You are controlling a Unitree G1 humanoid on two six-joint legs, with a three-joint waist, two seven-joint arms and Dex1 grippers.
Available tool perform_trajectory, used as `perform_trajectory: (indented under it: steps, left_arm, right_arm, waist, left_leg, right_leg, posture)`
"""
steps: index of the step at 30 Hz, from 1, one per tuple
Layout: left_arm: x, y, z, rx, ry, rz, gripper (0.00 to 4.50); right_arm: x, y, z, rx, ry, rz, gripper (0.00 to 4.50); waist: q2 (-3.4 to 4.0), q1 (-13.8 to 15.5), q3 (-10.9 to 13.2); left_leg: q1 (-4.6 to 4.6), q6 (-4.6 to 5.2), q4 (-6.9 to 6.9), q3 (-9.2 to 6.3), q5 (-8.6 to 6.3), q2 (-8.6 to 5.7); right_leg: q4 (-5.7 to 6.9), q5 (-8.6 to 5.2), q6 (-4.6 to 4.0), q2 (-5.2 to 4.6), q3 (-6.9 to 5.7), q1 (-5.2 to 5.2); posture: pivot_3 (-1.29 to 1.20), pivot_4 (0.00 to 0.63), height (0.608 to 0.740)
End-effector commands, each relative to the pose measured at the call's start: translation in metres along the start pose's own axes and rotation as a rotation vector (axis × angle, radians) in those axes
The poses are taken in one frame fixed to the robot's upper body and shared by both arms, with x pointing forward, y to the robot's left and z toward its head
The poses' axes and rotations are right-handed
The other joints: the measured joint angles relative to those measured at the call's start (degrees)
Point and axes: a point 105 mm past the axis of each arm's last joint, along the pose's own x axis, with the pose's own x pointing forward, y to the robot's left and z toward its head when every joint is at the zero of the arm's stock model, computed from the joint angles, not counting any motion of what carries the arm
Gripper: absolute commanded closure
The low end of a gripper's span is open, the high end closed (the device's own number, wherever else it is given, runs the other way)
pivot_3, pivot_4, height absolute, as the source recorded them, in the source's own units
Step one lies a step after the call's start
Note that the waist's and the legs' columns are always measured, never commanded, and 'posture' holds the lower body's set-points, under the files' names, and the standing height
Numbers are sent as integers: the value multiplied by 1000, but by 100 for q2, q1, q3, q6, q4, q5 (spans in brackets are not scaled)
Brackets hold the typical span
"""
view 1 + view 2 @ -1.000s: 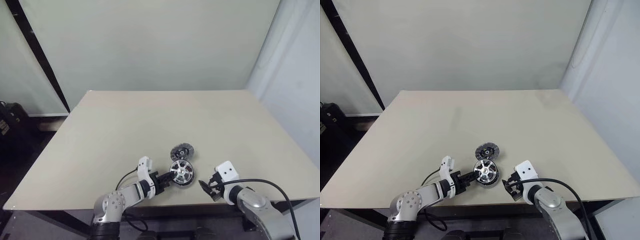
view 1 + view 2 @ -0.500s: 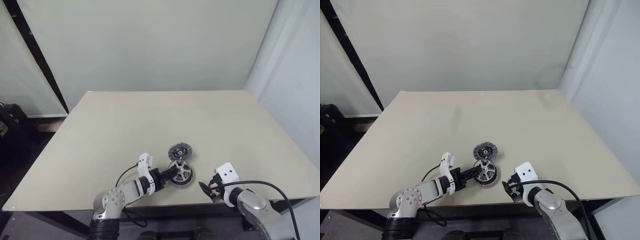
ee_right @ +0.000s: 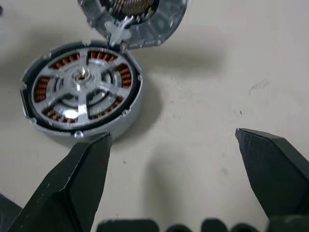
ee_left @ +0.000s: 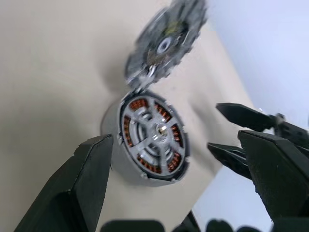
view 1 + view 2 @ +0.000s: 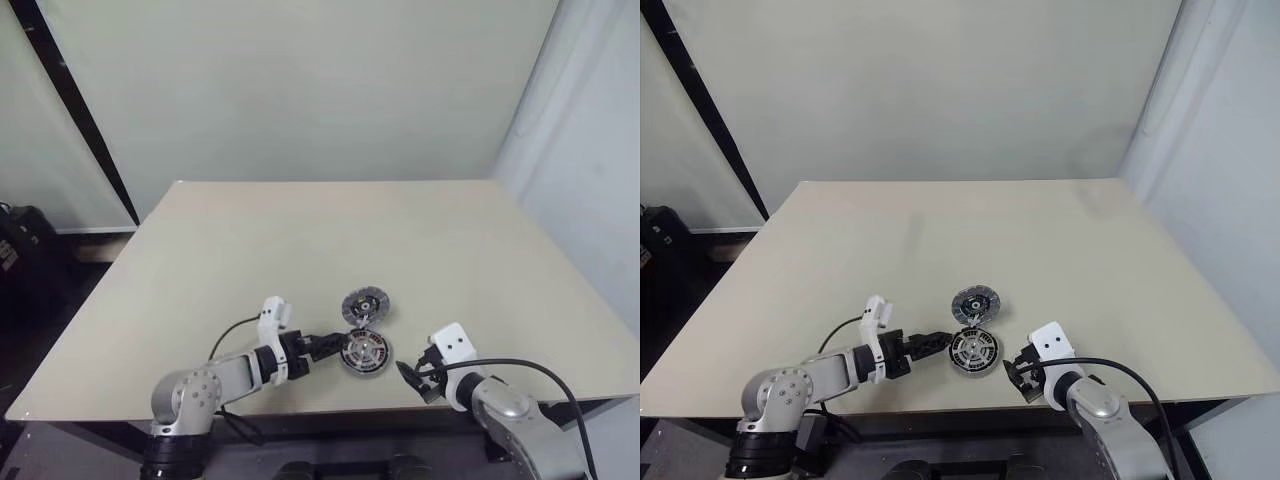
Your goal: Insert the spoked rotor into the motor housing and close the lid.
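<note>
Tabletop (image 5: 250, 260): spoked rotor (image 3: 79, 89) seated in motor housing (image 3: 126, 116), lid (image 3: 135, 19) unclosed; left gripper (image 5: 322, 346) and right gripper (image 5: 410, 378) wide, empty.

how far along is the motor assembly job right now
Done: the shiny silver spoked rotor sits inside the round copper-wound motor housing. In hand: nothing; the left gripper and right gripper are both open beside it. Left: the hinged round lid lies open on the table.

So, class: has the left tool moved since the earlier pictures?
Yes. The left tool has drawn back leftward from the spoked rotor, now seated in the motor housing, and stands open, while the lid kept its place.
</note>
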Motion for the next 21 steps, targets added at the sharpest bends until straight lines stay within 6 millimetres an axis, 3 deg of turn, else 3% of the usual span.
perform_trajectory:
  steps: [1, 6, 10, 15, 16, 21]
  left_arm:
    - [-13, 1, 27, 99, -103, 2, 69]
    - [-31, 28, 40, 289, -169, 133, 0]
    - [-37, 38, 41, 454, -175, 187, 0]
    - [-33, 37, 42, 438, -215, 186, 0]
    - [-32, 36, 42, 437, -215, 183, 0]
    - [-27, 34, 37, 436, -209, 171, 0]
  right_arm:
    - [-7, -11, 29, 37, -132, -44, 0]
    - [-9, 12, 59, 151, -258, 81, 1179]
    - [12, 27, 55, 61, -203, 111, 2576]
    - [39, 35, 39, -9, -137, 123, 4285]
    - [43, 36, 35, -14, -125, 130, 4464]
    - [58, 39, 8, -31, -34, 153, 4464]
  waist:
    - [1, -1, 1]
    - [4, -2, 2]
    - [3, 1, 3]
    - [1, 4, 3]
    - [1, 1, 3]
    - [1, -1, 3]
  left_leg:
    - [0, 0, 0, 0, 0, 0]
    - [0, 0, -12, 5, 0, 6]
    - [1, 1, -21, 6, 1, 4]
    - [-7, 1, -17, 5, 1, -4]
    - [-7, 2, -17, 6, 1, -4]
    - [-11, 21, -21, 5, 12, -2]
  right_leg:
    - [0, 0, 0, 0, 1, -1]
    - [1, 0, 0, 1, 1, -5]
    - [-2, 0, -1, -1, 1, -9]
    - [-5, 0, -1, -11, 1, -10]
    - [-5, 0, -1, -11, 2, -10]
    - [-3, 0, -1, -4, 1, -7]
  posture:
    - [0, 0, 740]
    - [0, 0, 740]
    - [0, 0, 740]
    - [0, 0, 740]
    - [0, 0, 740]
    - [0, 0, 740]
